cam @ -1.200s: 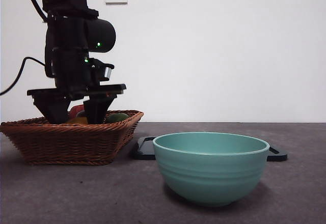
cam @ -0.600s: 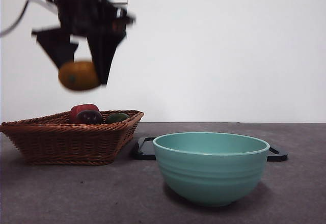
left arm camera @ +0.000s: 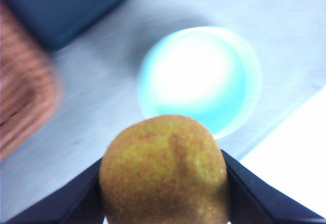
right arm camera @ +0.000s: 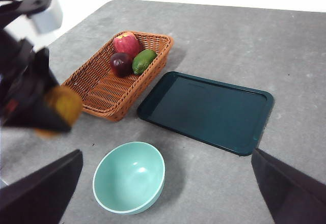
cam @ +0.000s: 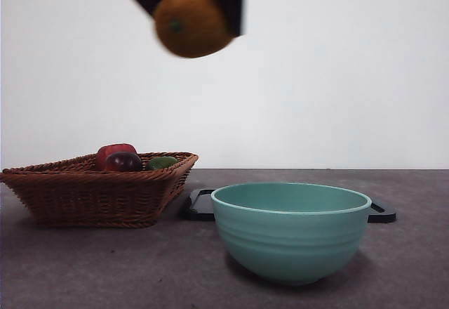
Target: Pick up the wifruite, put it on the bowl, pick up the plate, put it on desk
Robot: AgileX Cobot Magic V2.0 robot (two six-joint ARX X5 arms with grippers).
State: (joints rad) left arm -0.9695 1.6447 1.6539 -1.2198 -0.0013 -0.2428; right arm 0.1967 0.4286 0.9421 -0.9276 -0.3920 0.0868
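A dull, finely fuzzy wifruite [left arm camera: 164,170] between matt black pincer jaws; smooth, faintly ridged teal bowl [cam: 290,233] with soft sheen; rough woven wicker basket [cam: 98,189]; smooth dark tray [right arm camera: 206,110]; mottled matt grey tabletop [right arm camera: 295,56].

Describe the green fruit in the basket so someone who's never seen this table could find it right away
Start at the wicker basket on the desk, beside the dark tray. Three fruits sit together at one end of it. The green fruit is the oval one nearest the tray, next to a red apple and a dark purple fruit; it is the only green one.
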